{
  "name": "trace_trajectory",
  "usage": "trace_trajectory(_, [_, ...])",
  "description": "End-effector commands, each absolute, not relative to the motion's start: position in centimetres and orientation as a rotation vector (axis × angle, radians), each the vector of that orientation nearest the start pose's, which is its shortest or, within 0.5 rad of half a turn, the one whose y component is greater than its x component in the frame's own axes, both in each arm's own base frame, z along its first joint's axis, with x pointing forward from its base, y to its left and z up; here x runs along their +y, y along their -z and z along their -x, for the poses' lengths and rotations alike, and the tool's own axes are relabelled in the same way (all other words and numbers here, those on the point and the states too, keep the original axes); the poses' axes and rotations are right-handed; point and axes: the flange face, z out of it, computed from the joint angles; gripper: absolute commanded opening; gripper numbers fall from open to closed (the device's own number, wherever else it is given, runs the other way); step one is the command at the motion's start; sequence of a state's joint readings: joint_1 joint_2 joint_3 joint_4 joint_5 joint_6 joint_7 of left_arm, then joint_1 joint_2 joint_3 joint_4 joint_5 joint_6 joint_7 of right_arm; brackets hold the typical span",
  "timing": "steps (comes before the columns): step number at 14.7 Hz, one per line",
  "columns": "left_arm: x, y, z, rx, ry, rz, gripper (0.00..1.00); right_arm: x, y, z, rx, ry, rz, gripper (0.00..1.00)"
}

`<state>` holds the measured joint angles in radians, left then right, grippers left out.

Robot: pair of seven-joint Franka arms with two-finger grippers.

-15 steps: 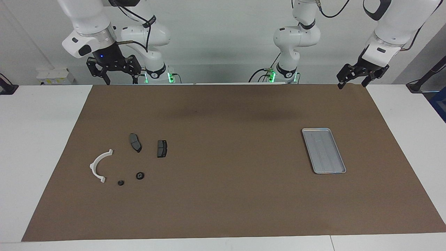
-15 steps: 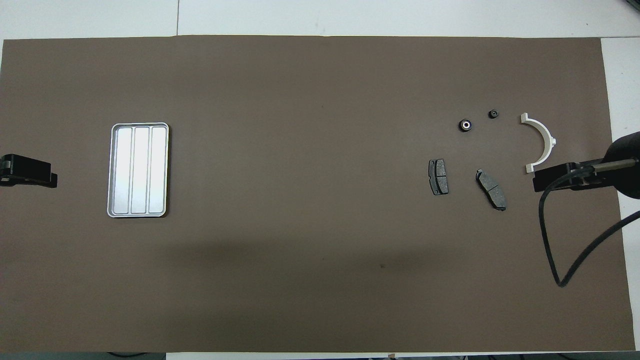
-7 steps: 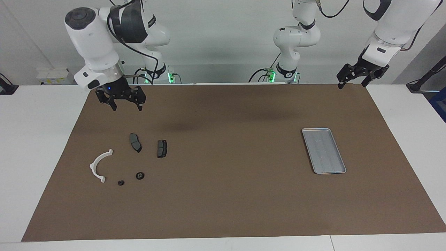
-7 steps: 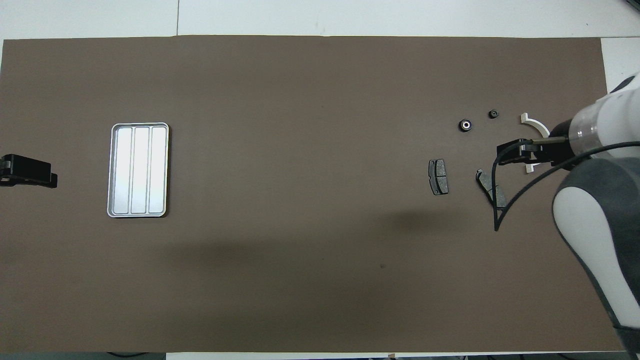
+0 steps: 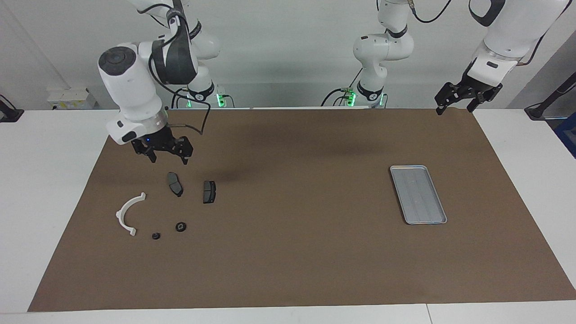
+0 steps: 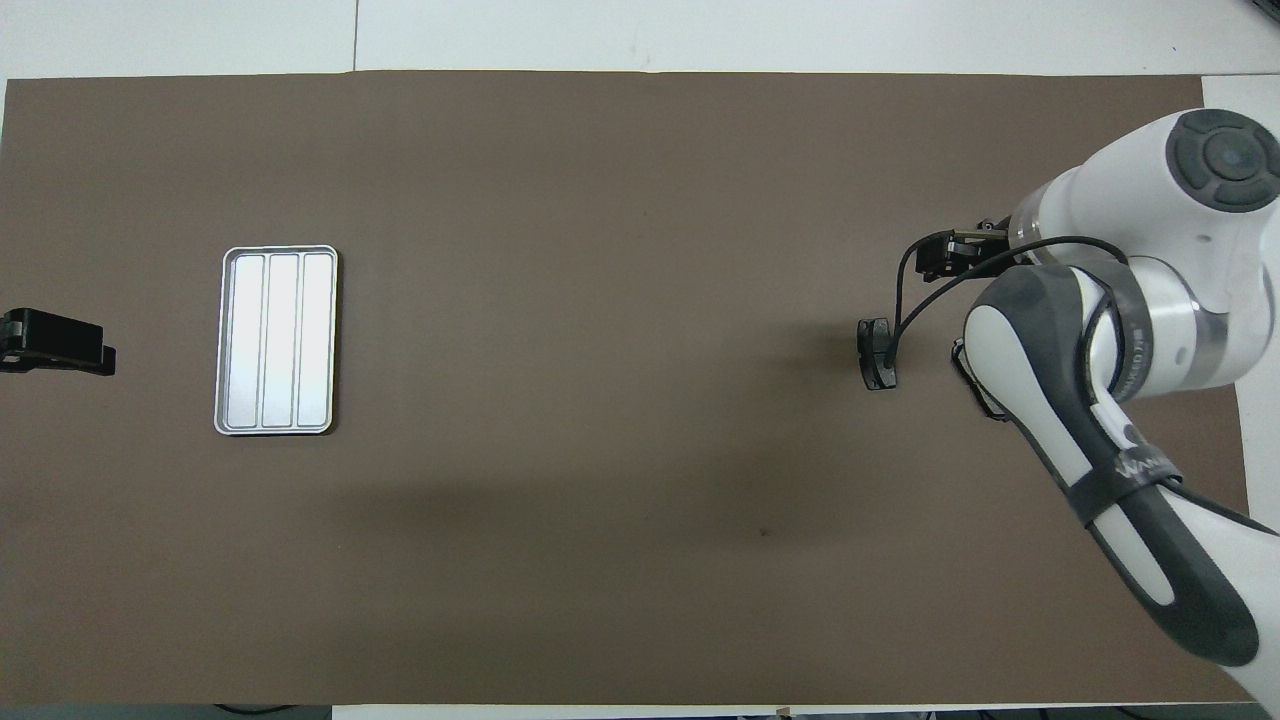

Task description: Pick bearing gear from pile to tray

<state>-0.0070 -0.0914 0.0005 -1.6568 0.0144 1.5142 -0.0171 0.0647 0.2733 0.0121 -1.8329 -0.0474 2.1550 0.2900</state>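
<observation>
The pile lies toward the right arm's end of the mat: a white arc bracket (image 5: pixel 128 213), two dark grey pads (image 5: pixel 175 184) (image 5: pixel 209 191), and two tiny black round pieces. The larger round one, with a pale centre, is the bearing gear (image 5: pixel 181 227); the smaller (image 5: pixel 155 236) sits beside it. My right gripper (image 5: pixel 168 158) hangs open in the air over the pile, touching nothing. In the overhead view the right gripper (image 6: pixel 935 258) and its arm hide the round pieces and the bracket. The silver tray (image 5: pixel 418 194) (image 6: pixel 277 340) lies bare toward the left arm's end. My left gripper (image 5: pixel 454 110) (image 6: pixel 100 355) waits open over the middle of the mat's end edge.
A brown mat (image 5: pixel 292 252) covers most of the white table. One pad (image 6: pixel 877 355) shows beside the right arm's black cable (image 6: pixel 905 300), which loops down over the pile. A wide stretch of mat separates the pile from the tray.
The right arm has swung out from its base end and come down over the pile, gripper still open. The left arm and all the parts have stayed put.
</observation>
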Motion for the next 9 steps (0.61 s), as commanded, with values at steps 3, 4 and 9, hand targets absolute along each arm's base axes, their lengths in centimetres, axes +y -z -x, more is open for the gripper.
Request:
trace_trajectory(3, [-0.4,-63.2,-51.8,-0.039,-0.05,3.127,1.0,4.9,-34.2,-65.4,0.355,0.147,3.155,1.0])
trace_trajectory(4, [-0.4,-63.0,-51.9,-0.062,-0.043,3.126,1.0,4.7,-33.4,-66.0,0.359,0.145,3.154,1.0])
trace_trajectory(9, [-1.7,-62.3,-51.2,-0.039,-0.068,3.123,1.0,3.7,-30.5,-67.9,0.373,0.173,3.151,1.0])
